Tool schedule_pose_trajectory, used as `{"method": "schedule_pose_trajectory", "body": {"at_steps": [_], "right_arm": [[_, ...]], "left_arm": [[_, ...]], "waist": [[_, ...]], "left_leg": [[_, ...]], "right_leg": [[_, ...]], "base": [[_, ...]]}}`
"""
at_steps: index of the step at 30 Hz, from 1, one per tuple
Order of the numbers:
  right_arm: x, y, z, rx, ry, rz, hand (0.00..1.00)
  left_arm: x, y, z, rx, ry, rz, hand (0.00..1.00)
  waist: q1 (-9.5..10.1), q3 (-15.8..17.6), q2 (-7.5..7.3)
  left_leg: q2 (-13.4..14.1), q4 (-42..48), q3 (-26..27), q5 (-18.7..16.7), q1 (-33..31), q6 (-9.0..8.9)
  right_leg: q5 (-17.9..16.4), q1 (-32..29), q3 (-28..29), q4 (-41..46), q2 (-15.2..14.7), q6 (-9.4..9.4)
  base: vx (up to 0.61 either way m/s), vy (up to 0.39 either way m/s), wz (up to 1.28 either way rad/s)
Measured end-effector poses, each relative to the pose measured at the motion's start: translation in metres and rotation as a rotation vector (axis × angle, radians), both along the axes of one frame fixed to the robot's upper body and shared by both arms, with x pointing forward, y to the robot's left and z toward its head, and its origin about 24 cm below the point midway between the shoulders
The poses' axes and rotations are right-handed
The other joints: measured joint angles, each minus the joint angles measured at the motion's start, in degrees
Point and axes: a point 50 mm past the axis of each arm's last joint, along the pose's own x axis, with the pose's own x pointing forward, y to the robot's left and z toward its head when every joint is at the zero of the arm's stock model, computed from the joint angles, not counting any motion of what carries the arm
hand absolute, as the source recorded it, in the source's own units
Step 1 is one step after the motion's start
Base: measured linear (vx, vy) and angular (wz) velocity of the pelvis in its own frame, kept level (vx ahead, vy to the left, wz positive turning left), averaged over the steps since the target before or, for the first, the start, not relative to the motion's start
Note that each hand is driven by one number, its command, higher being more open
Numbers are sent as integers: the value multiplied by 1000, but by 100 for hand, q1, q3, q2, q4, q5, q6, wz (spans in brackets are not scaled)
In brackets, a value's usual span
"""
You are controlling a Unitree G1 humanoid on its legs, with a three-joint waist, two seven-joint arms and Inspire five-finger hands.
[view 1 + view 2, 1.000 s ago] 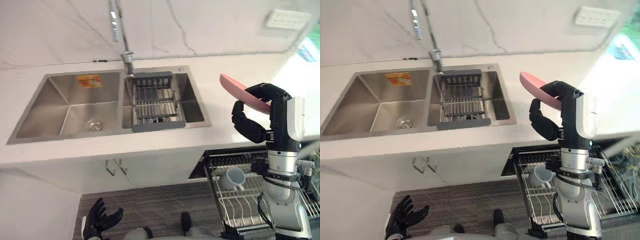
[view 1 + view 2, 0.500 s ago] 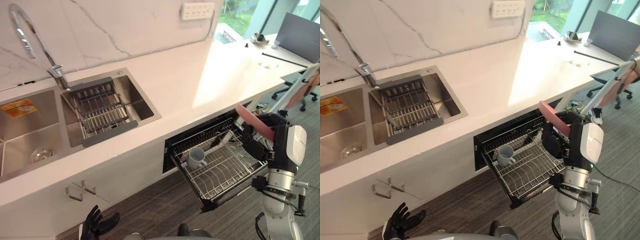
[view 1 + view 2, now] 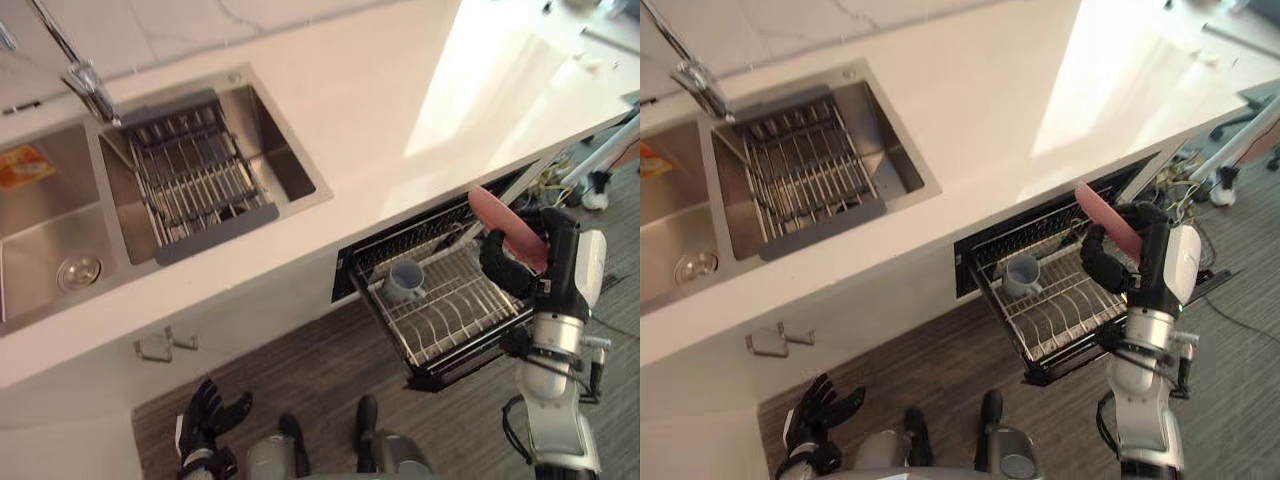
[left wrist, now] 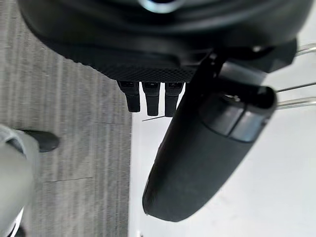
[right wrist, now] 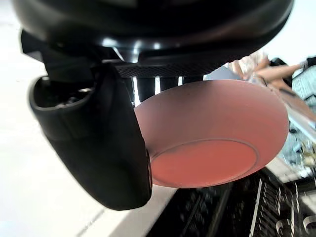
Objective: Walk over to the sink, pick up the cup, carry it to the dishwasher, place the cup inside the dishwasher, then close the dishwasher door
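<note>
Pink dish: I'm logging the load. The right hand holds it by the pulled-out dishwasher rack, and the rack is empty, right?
No, the rack is not empty: a grey cup sits in it, as the left eye view shows. The rest stands: the right hand holds the pink dish by that rack.

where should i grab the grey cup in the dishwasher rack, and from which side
Pinch the cup at its rim from above: its mouth seems to face up, and the rack wires crowd its sides. The right hand is full with the pink dish.
</note>
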Motion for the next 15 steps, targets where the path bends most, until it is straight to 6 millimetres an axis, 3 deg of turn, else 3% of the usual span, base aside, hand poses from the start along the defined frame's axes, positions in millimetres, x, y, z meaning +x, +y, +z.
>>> {"method": "schedule_pose_trajectory", "body": {"at_steps": [11, 15], "right_arm": [[32, -28, 6, 151, 2, -82, 30], [42, -39, -6, 226, 60, -128, 30]], "left_arm": [[58, -9, 28, -16, -189, -45, 90], [71, -9, 36, -9, -235, -57, 90]], "waist": [[138, 795, 29], [186, 944, 32]], "left_leg": [[-42, 332, -134, 67, -900, 86], [-44, 506, -193, 60, -1172, 96]], "right_leg": [[-38, -911, -77, 564, -171, -25], [-137, -1228, -108, 874, -242, -56]], "base": [[-47, -3, 7], [-65, -12, 8]]}}
